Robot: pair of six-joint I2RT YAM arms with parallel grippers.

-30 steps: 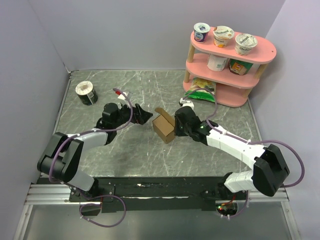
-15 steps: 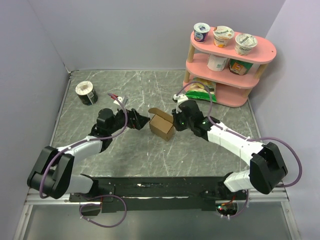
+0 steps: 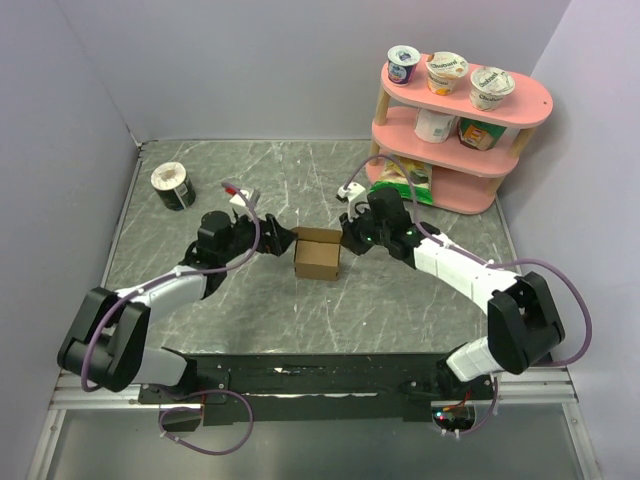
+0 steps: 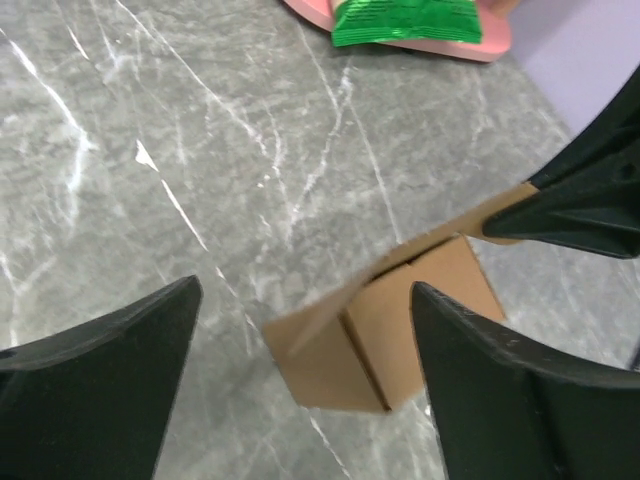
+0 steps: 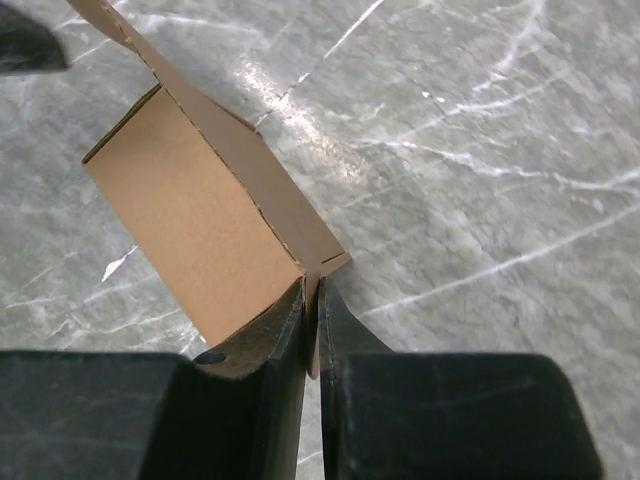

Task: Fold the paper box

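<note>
Grey marble worktop (image 3: 250, 300), open stone on the near side. Right end effector (image 3: 346, 239) pinches a flap edge of the paper box (image 3: 318, 258), sitting just right of it. Left end effector (image 3: 285, 240) spread wide, box just ahead.

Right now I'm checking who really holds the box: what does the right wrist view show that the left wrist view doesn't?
Nothing more about the hold; both show the right gripper pinched shut on a flap edge of the paper box. Left wrist only: the left gripper open, the box ahead between its fingers, and a green packet beyond. Both: the box held up above the grey table with one flap raised.
</note>
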